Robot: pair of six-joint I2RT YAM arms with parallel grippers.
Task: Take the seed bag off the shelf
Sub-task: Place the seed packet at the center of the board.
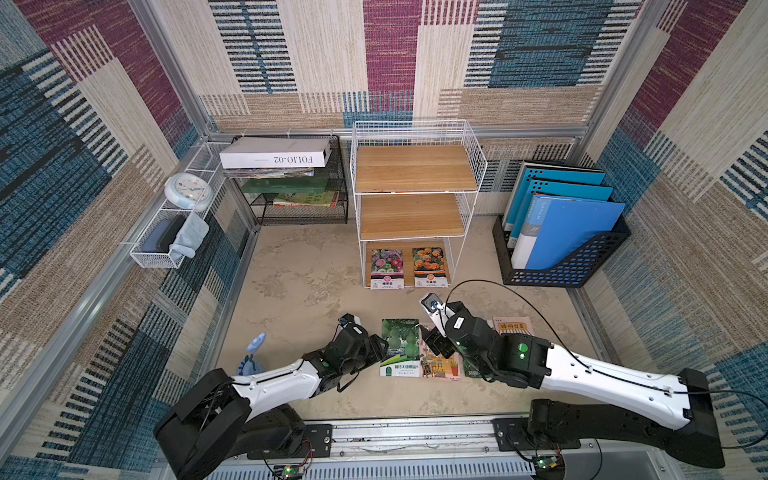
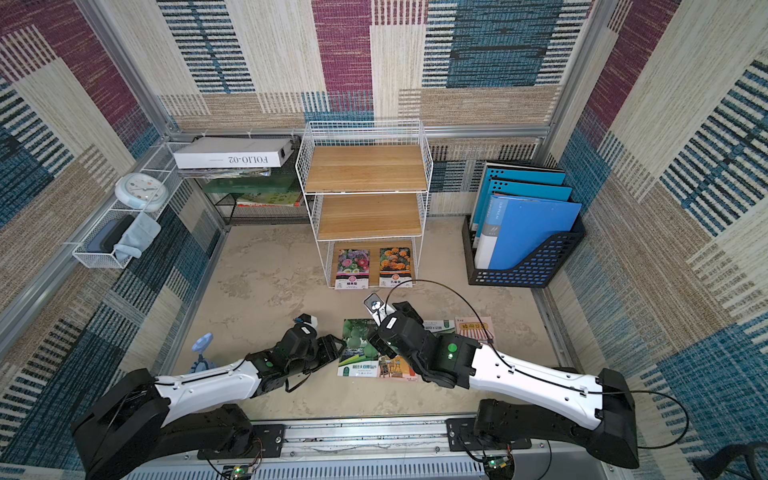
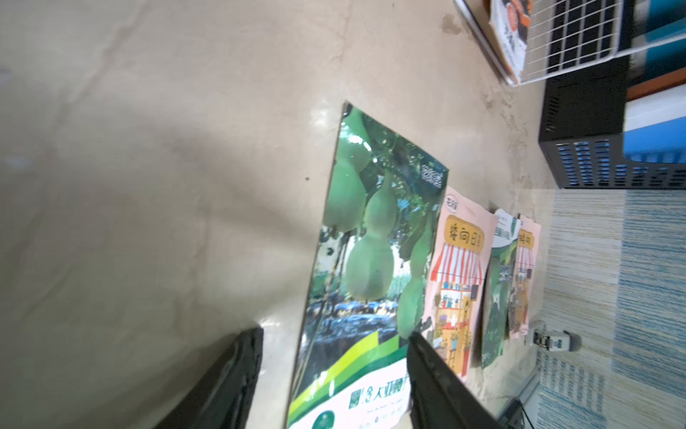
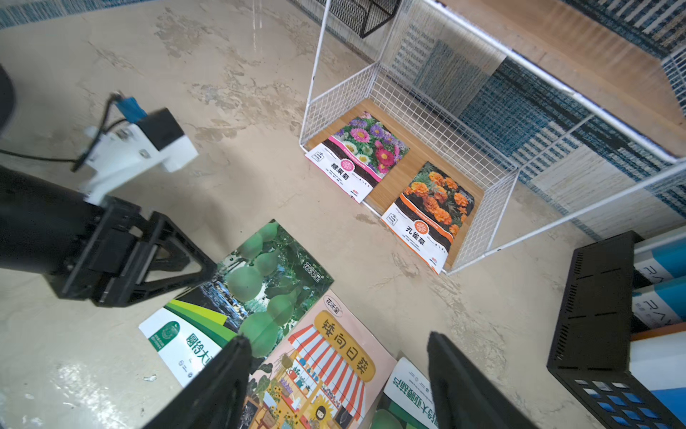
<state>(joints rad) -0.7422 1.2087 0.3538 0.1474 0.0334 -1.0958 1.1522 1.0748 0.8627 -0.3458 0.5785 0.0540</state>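
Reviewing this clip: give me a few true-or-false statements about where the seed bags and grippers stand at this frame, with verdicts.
1. A mixed-flower seed bag and a marigold seed bag lie on the bottom board of the shelf. True.
2. The shelf's top board holds a seed bag. False: the top and middle boards are bare.
3. The left gripper is shut on the gourd seed bag. False: its jaws stand apart, and the bag lies flat on the table.
4. The pink seed bag lies right beside the gourd seed bag. True.
5. The blue folders stand on the shelf. False: they stand in the black file holder.
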